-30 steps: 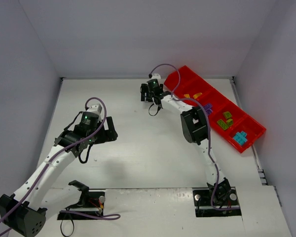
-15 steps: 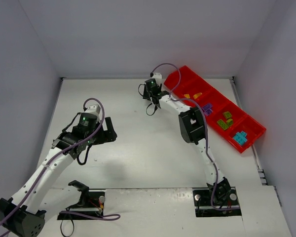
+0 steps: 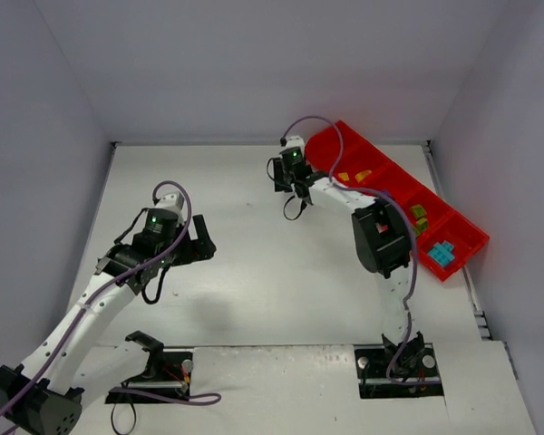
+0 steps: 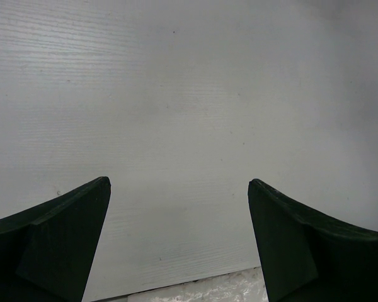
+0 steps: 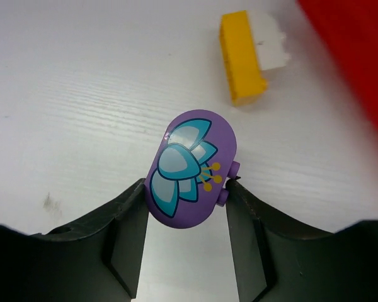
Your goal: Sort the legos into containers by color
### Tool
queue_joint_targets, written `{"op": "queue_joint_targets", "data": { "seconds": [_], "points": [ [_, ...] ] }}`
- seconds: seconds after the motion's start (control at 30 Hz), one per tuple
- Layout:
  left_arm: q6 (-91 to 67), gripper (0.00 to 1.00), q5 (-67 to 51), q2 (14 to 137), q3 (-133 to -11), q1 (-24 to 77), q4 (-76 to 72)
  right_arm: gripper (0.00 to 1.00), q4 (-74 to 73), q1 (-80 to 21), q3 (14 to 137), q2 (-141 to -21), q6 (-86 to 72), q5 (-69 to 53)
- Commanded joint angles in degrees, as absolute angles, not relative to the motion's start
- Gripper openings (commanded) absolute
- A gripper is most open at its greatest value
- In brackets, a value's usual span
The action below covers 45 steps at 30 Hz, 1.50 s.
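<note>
A white, faintly grained tabletop [image 3: 254, 236] is seen, boxed in on three sides by plain pale grey walls [image 3: 254, 63]. One long, shallow, bright red plastic tray [image 3: 324, 143] is laid slantwise along the far right of it. Part of its row of compartments is covered by the right arm, so they cannot be counted.

In the tray, two small orange-yellow plastic legos [image 3: 363, 174] are counted in one compartment. Further along, at least two lime green legos [image 3: 419, 211] are made out beside the arm. In the end compartment sits a cyan cluster [image 3: 442, 252] too small to number.

One purple, rounded plastic lego [image 5: 190, 165], printed with a cyan flower, is clamped between the fingers of the right gripper [image 5: 186, 184], just beside the tray's far end and over the tabletop. One orange-yellow oblong plastic brick [image 5: 241, 56] is seen lying on the tabletop beyond it, close to the tray's red wall.

The left gripper [image 4: 179, 182] is held spread wide over bare tabletop, with nothing between its fingers, well apart from the tray.
</note>
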State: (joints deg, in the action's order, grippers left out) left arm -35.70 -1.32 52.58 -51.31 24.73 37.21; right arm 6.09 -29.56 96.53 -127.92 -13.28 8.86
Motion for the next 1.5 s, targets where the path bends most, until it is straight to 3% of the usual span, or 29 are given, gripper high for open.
{"op": "queue_joint_targets", "data": {
  "seconds": [0.0,0.17,0.33,0.73,0.8,0.83,0.93,1.0,1.13,1.47],
  "points": [
    [-35.77,0.84,-1.93,53.52,-51.86,24.70,32.44,0.00,9.23,-25.94,91.60,-112.26,-11.07,9.14],
    [-34.54,0.84,-1.32,54.58,-52.03,24.78,31.20,0.00,6.68,-16.80,80.54,-101.10,-12.57,9.23],
    [-34.28,0.84,-2.46,56.42,-52.47,24.79,29.53,0.00,5.27,-6.79,75.94,-97.56,-13.10,9.50],
    [-33.31,0.84,-3.25,58.62,-53.26,24.79,28.65,0.01,4.92,2.37,77.07,-104.67,-12.92,4.75],
    [-33.31,0.84,-3.69,59.23,-53.44,24.70,28.30,0.08,4.40,2.37,77.60,-105.73,-13.01,5.18],
    [-33.22,0.84,-3.78,59.59,-53.44,24.78,28.13,0.24,4.39,2.46,77.61,-105.91,-13.53,5.71],
    [-33.31,0.84,-4.04,60.46,-53.88,24.70,27.60,0.57,4.31,2.37,77.69,-105.91,-13.19,6.07],
    [-33.14,0.84,-4.22,60.91,-54.40,24.78,27.42,0.66,4.39,2.11,77.78,-104.86,-12.14,5.45],
    [-32.78,0.84,-4.31,62.49,-55.28,24.70,26.90,0.75,4.83,0.35,78.92,-102.75,-8.36,3.43],
    [-32.61,0.84,-4.48,64.25,-55.99,24.79,26.63,0.73,7.91,-10.63,87.35,-107.04,5.01,-15.19]
  ]
}}
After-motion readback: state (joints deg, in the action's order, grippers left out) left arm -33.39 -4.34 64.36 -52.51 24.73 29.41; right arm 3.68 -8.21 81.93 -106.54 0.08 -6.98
